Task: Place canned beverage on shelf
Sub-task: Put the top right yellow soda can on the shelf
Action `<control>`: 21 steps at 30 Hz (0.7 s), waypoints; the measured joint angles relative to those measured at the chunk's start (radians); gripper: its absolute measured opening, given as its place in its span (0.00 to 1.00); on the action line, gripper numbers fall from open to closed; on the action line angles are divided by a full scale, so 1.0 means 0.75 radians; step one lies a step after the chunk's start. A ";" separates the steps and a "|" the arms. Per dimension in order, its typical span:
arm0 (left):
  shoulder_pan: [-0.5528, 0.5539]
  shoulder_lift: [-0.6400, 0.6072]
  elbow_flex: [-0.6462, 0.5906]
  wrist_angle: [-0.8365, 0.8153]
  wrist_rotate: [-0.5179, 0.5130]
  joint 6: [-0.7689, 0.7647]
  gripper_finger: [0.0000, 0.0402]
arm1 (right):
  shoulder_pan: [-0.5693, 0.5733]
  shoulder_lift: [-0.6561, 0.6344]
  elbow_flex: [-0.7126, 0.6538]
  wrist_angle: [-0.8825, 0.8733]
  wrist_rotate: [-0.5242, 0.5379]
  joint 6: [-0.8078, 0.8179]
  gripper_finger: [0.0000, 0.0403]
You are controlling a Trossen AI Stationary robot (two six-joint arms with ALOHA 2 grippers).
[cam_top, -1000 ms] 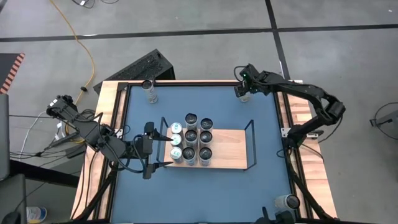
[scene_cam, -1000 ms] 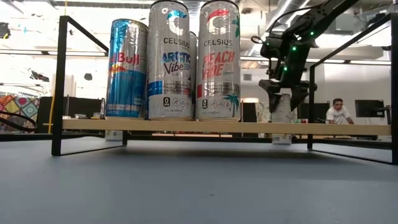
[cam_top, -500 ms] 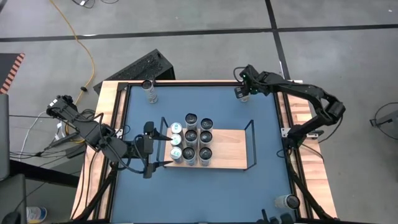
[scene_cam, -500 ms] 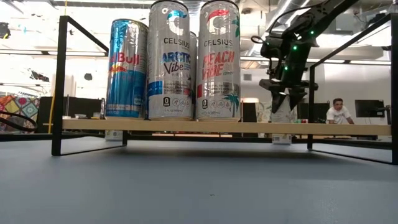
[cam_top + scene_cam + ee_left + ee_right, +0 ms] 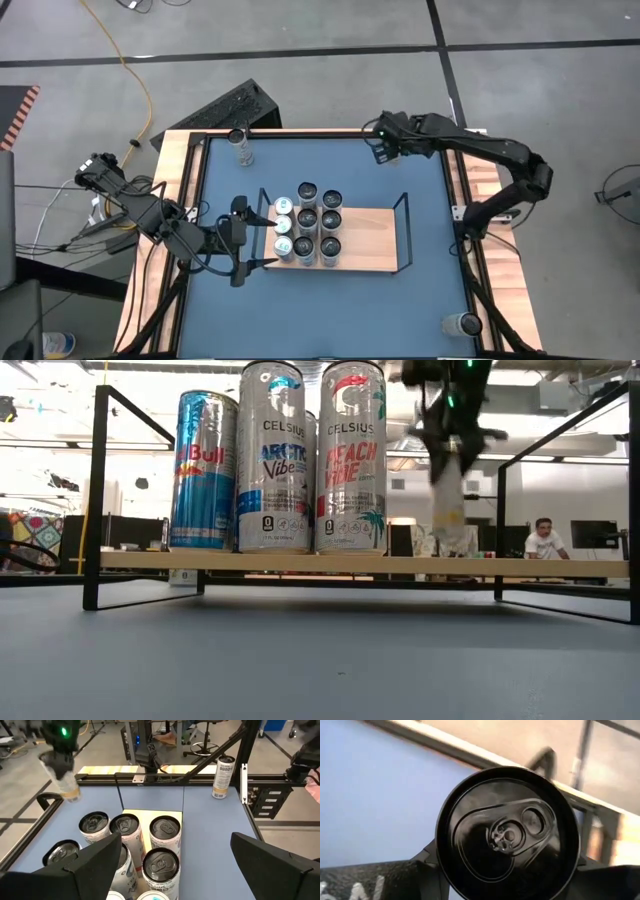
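My right gripper (image 5: 384, 150) hangs over the table's far right part, shut on a pale canned beverage (image 5: 450, 510) that also shows in the left wrist view (image 5: 65, 782). The shelf (image 5: 375, 240), a light-wood board in a black wire frame, stands at mid-table. Several upright cans (image 5: 307, 232) stand on its left half. My left gripper (image 5: 262, 240) waits open at the shelf's left end, holding nothing. My right gripper pinches the can between its two fingers (image 5: 427, 865) at the top end, just below the dark lid (image 5: 507, 835). The fingers come from above, slanting down. The can hangs below them, slightly tilted and clear of the table.
One loose can (image 5: 240, 148) stands at the table's far left corner and another (image 5: 460, 323) at the near right edge. The right half of the shelf board is bare wood. Raised black end rails (image 5: 405, 232) close the shelf's ends. A person (image 5: 545, 540) sits far behind the table.
My right gripper has shut on the can that stood at the table's far right. It then rose with the can and drifted a little toward the left edge. The can is now lifted clear of the table and tilts slightly.
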 joint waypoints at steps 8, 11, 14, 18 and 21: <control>0.000 0.000 0.000 0.000 0.001 -0.086 0.90 | 0.431 -0.002 0.181 -0.244 0.107 0.534 0.52; 0.000 0.000 0.000 0.000 0.002 -0.093 0.90 | 0.618 0.015 0.175 -0.310 0.187 0.794 0.52; -0.001 0.000 0.000 -0.002 0.018 -0.096 0.90 | 0.768 0.055 0.169 -0.354 0.249 0.980 0.52; -0.001 0.000 0.000 -0.002 0.021 -0.116 0.90 | 0.872 0.151 0.174 -0.351 0.283 1.146 0.52; -0.001 0.000 0.000 -0.002 0.021 -0.139 0.90 | 0.897 0.257 0.187 -0.364 0.241 1.170 0.52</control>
